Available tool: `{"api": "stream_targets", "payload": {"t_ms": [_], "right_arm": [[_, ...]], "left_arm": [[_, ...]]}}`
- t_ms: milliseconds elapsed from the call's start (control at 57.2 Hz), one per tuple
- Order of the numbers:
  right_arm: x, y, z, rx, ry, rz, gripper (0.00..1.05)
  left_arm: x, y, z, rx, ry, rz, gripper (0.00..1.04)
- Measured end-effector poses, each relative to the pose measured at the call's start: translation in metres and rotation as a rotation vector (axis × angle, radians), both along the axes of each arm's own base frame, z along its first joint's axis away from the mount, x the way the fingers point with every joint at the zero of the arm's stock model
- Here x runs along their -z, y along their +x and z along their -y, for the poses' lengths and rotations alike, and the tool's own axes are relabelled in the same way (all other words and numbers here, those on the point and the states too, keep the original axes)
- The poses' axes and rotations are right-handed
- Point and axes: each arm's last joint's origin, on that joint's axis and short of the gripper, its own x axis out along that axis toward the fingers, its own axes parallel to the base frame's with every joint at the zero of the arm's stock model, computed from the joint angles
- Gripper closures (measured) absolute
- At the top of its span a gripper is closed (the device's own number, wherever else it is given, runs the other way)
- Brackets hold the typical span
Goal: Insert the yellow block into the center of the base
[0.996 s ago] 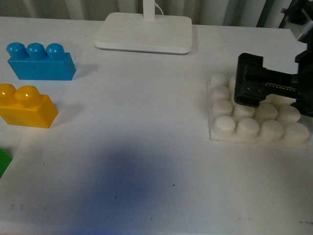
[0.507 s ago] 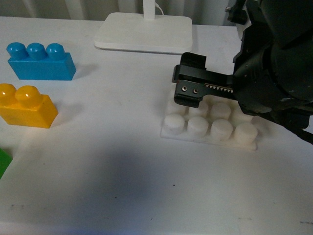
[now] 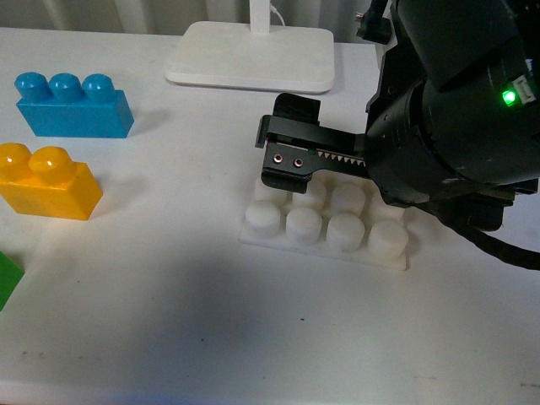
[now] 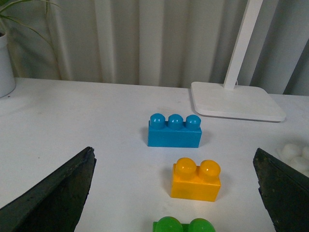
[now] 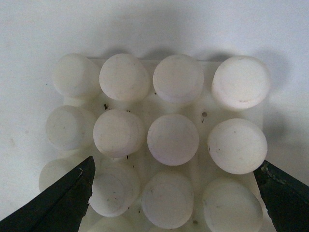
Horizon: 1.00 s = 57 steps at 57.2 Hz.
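The yellow block [image 3: 46, 181] stands on the table at the far left; it also shows in the left wrist view [image 4: 196, 179], between the wide-apart fingers. My left gripper [image 4: 176, 193] is open and empty, a little short of the block. The base [image 3: 325, 228], a white studded plate, lies right of the table's middle. My right gripper [image 3: 291, 160] is open at the base from its right side. In the right wrist view the base [image 5: 164, 140] fills the frame with a finger at each side of it.
A blue three-stud brick [image 3: 72, 105] stands behind the yellow block. A green brick [image 3: 7, 278] pokes in at the left edge, in front of the yellow one. A white lamp foot [image 3: 251, 57] lies at the back.
My right arm has slid the base leftward across the table, from the right edge toward the middle. The bricks at the left have not moved.
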Motion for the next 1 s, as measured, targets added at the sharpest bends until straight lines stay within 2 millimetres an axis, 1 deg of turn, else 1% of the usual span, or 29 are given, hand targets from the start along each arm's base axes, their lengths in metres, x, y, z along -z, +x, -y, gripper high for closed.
{"api": "stream_targets", "payload": {"t_ms": [70,245,367,437,489,594,716,874,961,996], "right_arm": [[-0.007,0.001,0.007,-0.008,0.006,0.016,0.09],[-0.040,0.001,0.037,-0.009,0.039,0.110,0.09],[-0.060,-0.008,0.060,-0.034,0.046,0.182,0.09],[-0.073,-0.018,0.075,-0.060,0.058,0.234,0.09],[-0.079,-0.023,0.083,-0.070,0.054,0.264,0.09],[-0.096,-0.044,0.108,-0.083,0.067,0.357,0.09],[-0.103,-0.066,0.130,-0.070,0.063,0.455,0.09],[-0.107,-0.099,0.155,-0.049,0.042,0.583,0.09],[-0.103,-0.124,0.173,-0.001,0.070,0.657,0.09],[-0.101,-0.129,0.177,0.021,0.088,0.678,0.09]], "left_arm": [[0.000,0.000,0.000,0.000,0.000,0.000,0.06],[0.000,0.000,0.000,0.000,0.000,0.000,0.06],[0.000,0.000,0.000,0.000,0.000,0.000,0.06],[0.000,0.000,0.000,0.000,0.000,0.000,0.06],[0.000,0.000,0.000,0.000,0.000,0.000,0.06],[0.000,0.000,0.000,0.000,0.000,0.000,0.06],[0.000,0.000,0.000,0.000,0.000,0.000,0.06],[0.000,0.000,0.000,0.000,0.000,0.000,0.06],[0.000,0.000,0.000,0.000,0.000,0.000,0.06],[0.000,0.000,0.000,0.000,0.000,0.000,0.06]]}}
